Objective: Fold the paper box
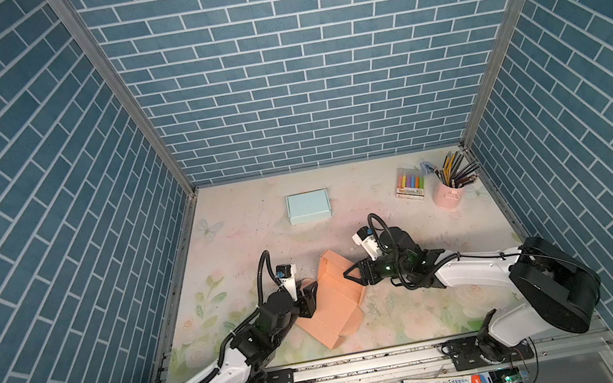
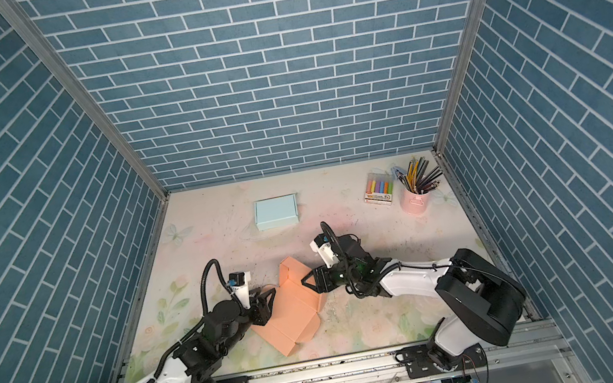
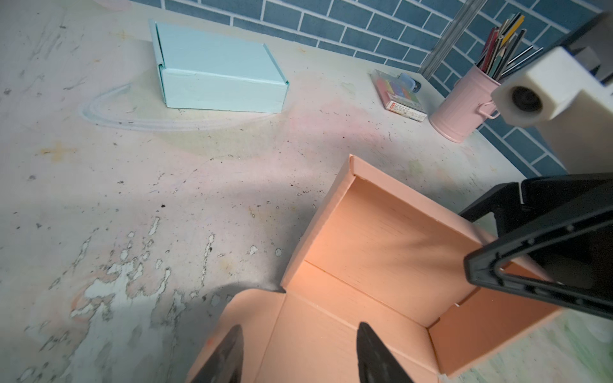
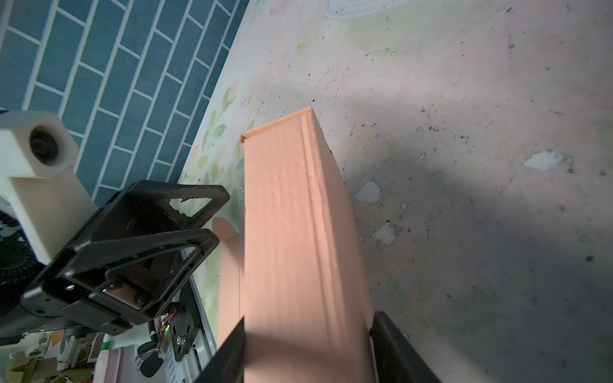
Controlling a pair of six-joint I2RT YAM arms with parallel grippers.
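Blue brick walls are seen round a worn floral table; the paper box, peach and half-formed, is found near the front edge, about midway along it; one wall is stood up, the rest is lying flat. The right gripper is closing across that raised wall, a finger on each side; the left gripper is held parted over the flat panel, nothing being gripped. A closed pale blue box is noted toward the back edge; a pink cup of pencils is parked in the back right corner.
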